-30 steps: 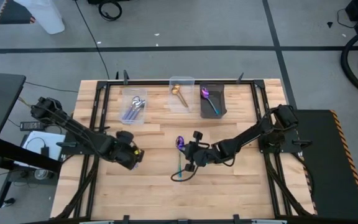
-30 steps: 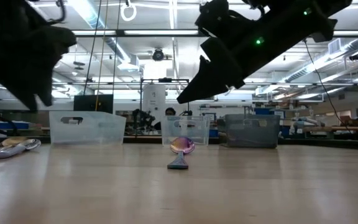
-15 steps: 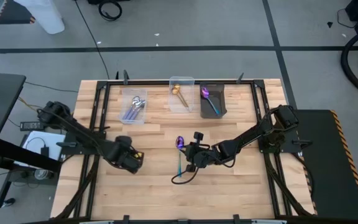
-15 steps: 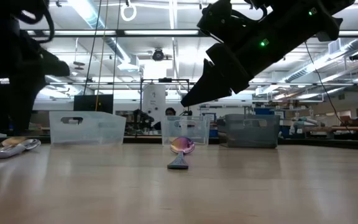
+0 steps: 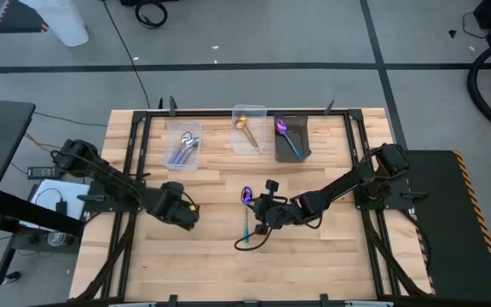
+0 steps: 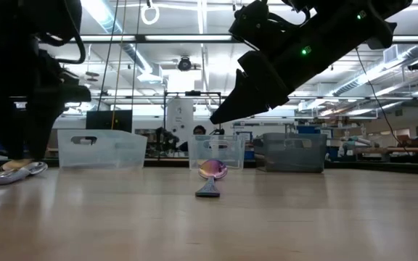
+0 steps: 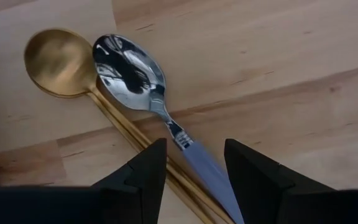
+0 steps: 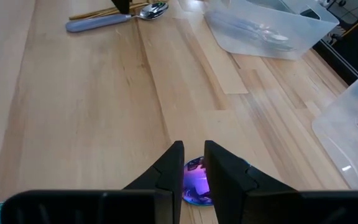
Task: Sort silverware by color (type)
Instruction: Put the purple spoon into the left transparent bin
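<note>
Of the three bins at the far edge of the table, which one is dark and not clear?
The dark bin is the right-hand one in the high view, holding a purple-and-teal spoon. The middle bin and left bin are both clear plastic.

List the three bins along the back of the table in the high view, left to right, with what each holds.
Left clear bin with silver spoons → middle clear bin with a gold spoon → dark bin with a purple-and-teal spoon.

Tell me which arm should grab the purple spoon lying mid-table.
Right. The right gripper hangs directly over the iridescent purple spoon, whose bowl shows between its fingers. The left gripper is off to the side, open over a silver spoon and gold spoon.
</note>
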